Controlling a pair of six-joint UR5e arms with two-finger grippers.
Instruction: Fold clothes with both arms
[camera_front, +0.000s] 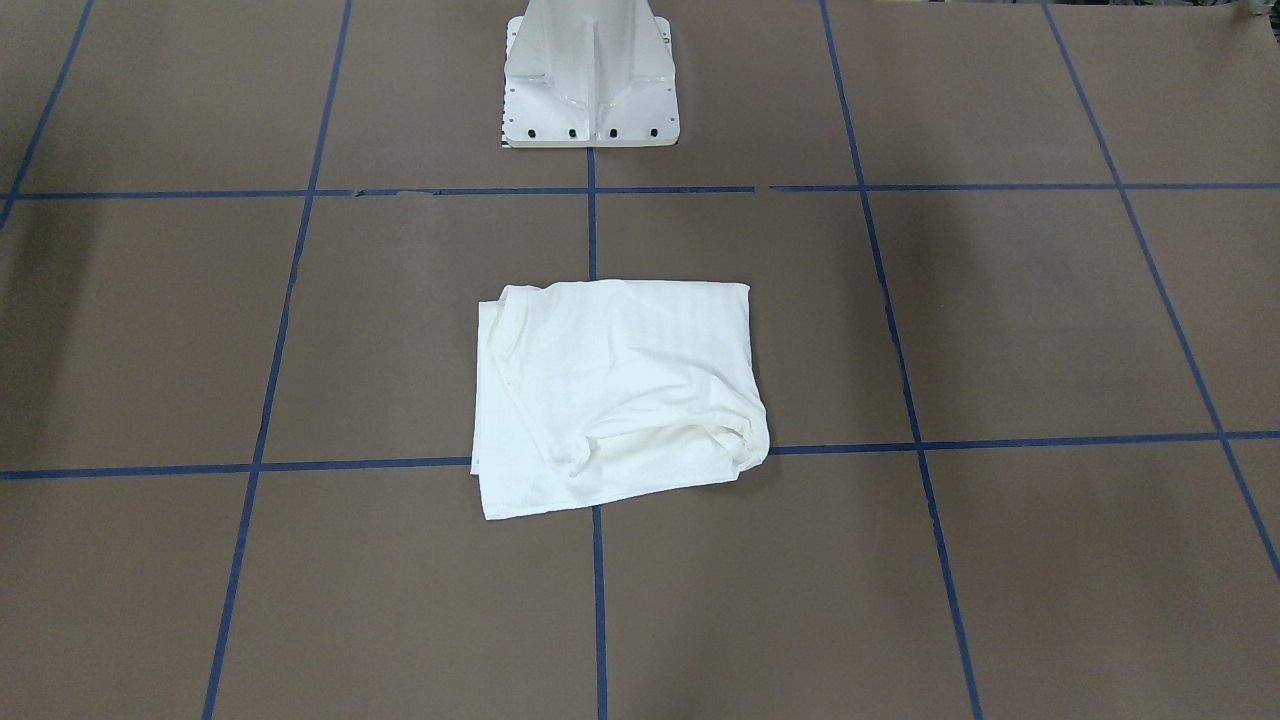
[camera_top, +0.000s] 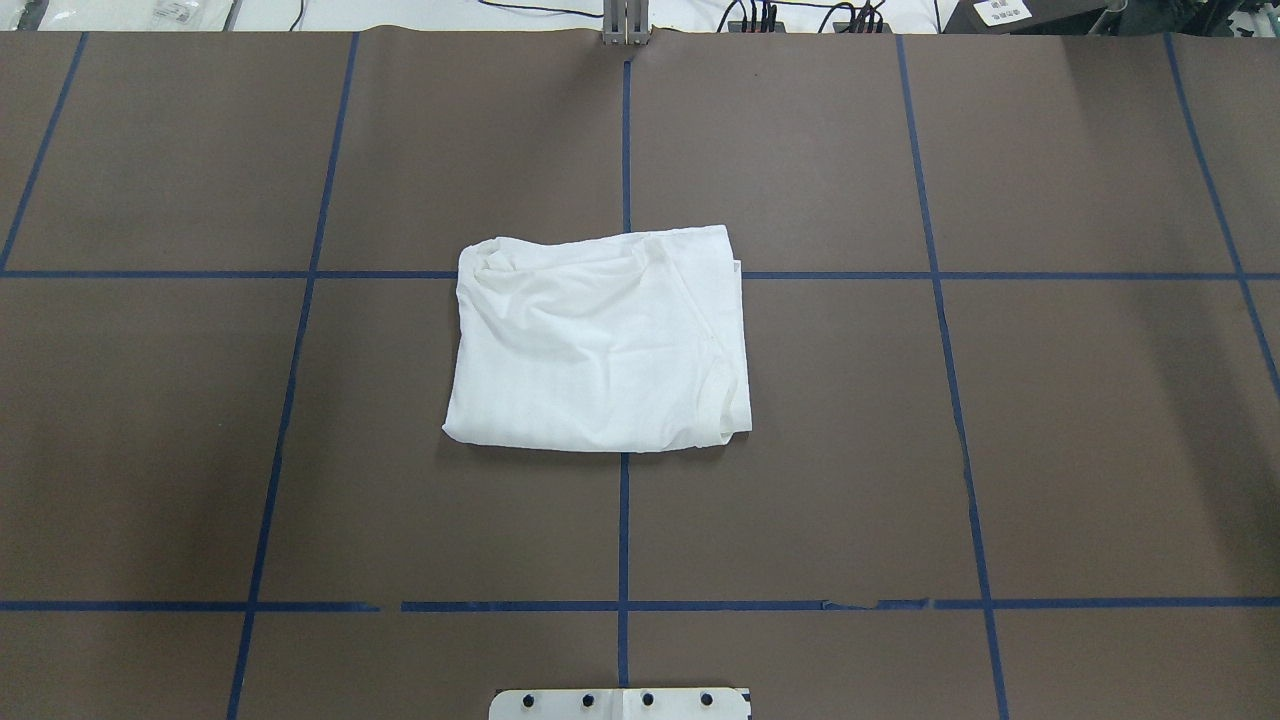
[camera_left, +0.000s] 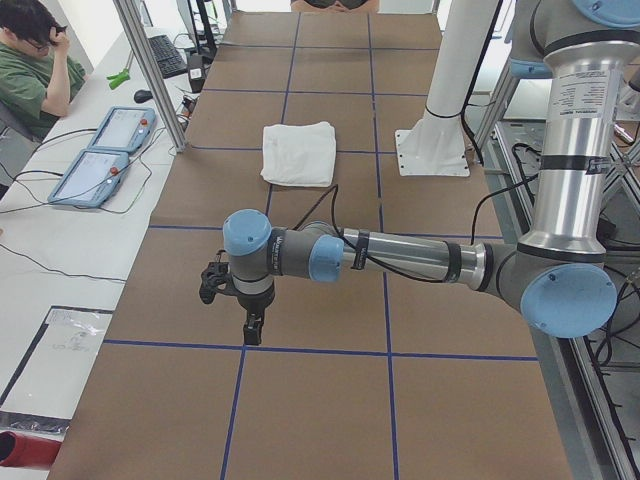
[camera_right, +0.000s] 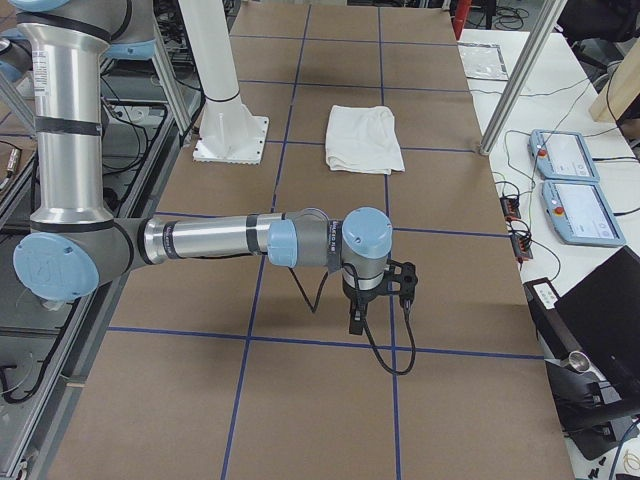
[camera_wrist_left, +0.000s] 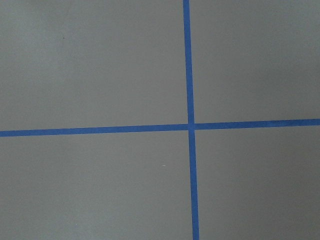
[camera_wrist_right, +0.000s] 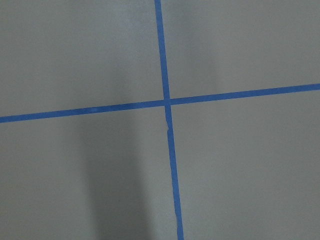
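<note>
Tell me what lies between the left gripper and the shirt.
Nothing but bare brown table crossed by blue tape lines, seen in the exterior left view; the left gripper hangs well apart from the shirt.

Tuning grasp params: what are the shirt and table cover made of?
Shirt: soft white knit, likely cotton jersey, matte; it lies in soft creases. Table cover: probably brown paper or card, matte, flat, with blue tape lines.

bare brown tabletop (camera_wrist_left: 90, 65) fills the view, crossed by two blue tape lines (camera_wrist_left: 189, 60) that meet right of the middle.
</note>
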